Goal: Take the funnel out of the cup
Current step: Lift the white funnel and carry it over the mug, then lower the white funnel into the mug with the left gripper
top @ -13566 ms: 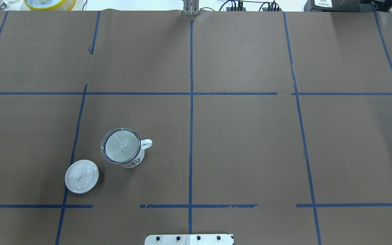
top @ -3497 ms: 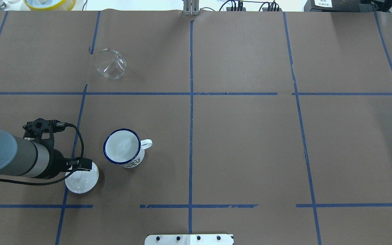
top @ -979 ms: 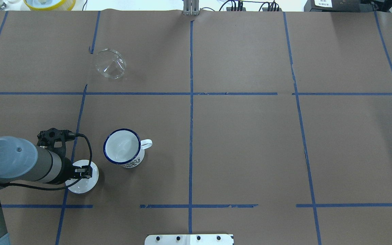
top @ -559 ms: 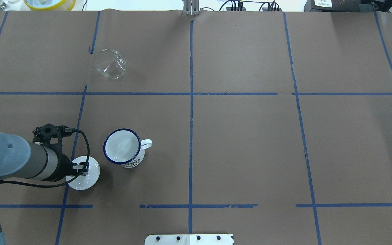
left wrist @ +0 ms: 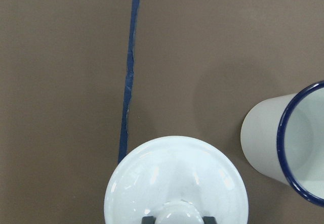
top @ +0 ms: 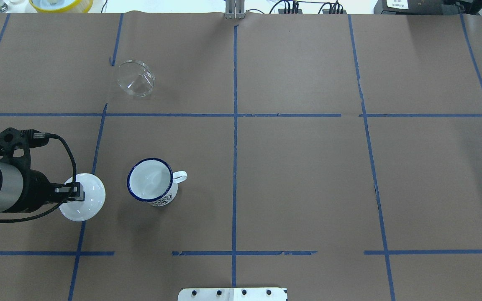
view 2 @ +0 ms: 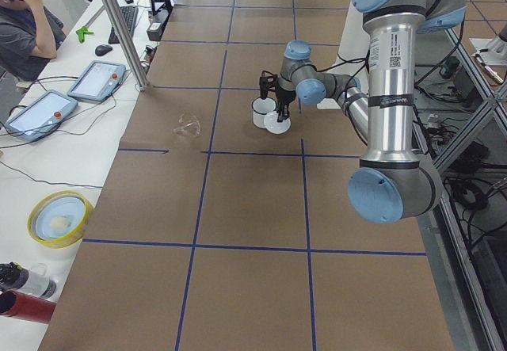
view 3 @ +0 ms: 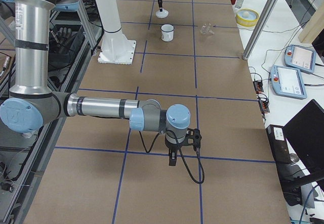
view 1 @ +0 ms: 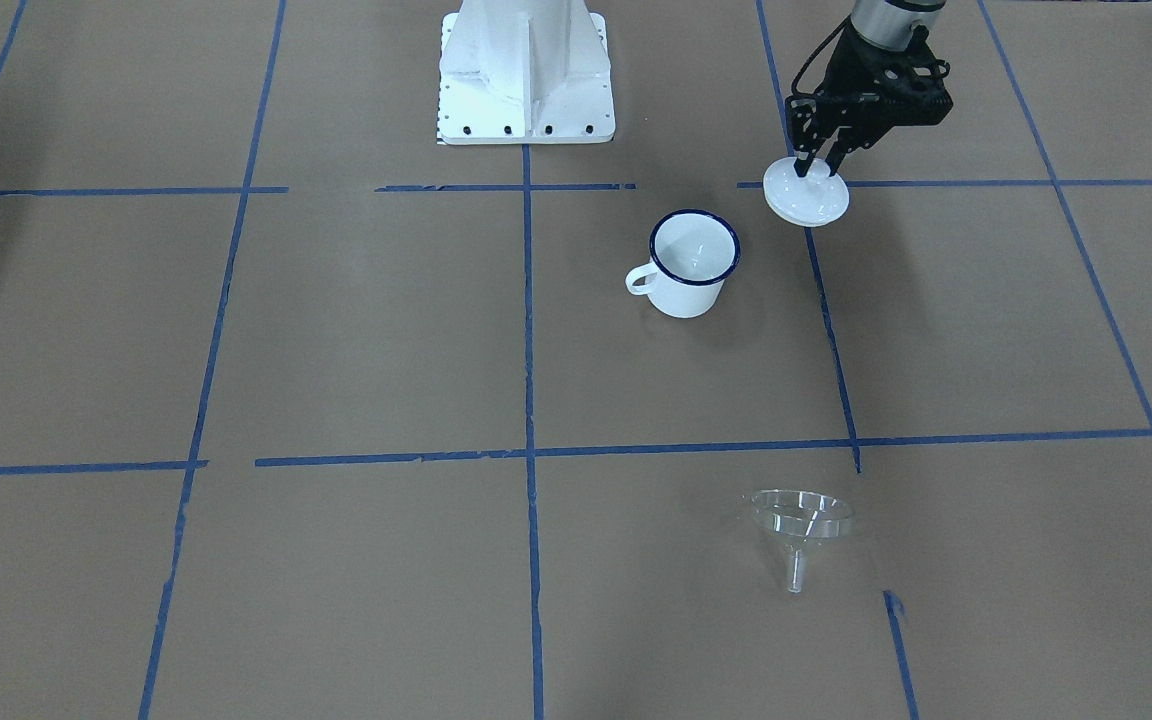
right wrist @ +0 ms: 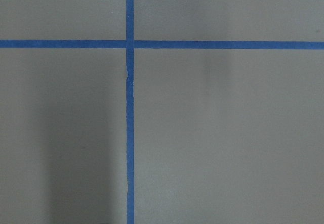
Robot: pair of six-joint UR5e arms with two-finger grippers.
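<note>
The clear funnel [top: 135,79] lies on its side on the brown table, far from the cup, in the far-left area; it also shows in the front view [view 1: 801,522]. The white cup [top: 151,181] with a dark blue rim stands upright and empty, handle to the right [view 1: 693,262]. My left gripper [top: 70,193] is shut on the knob of a white round lid [top: 85,197] and holds it above the table, left of the cup [left wrist: 291,143]. The lid fills the bottom of the left wrist view [left wrist: 177,181]. My right gripper [view 3: 172,159] shows only in the right side view; I cannot tell its state.
Blue tape lines [top: 234,115] divide the brown paper table. The robot's white base [view 1: 526,70] stands at the near edge. A yellow bowl [top: 61,4] sits beyond the far-left edge. Operators' tablets [view 2: 71,89] lie off the table.
My left gripper has lifted the white lid off the table and carried it left and a little away from the cup. The cup and the funnel have not moved.
</note>
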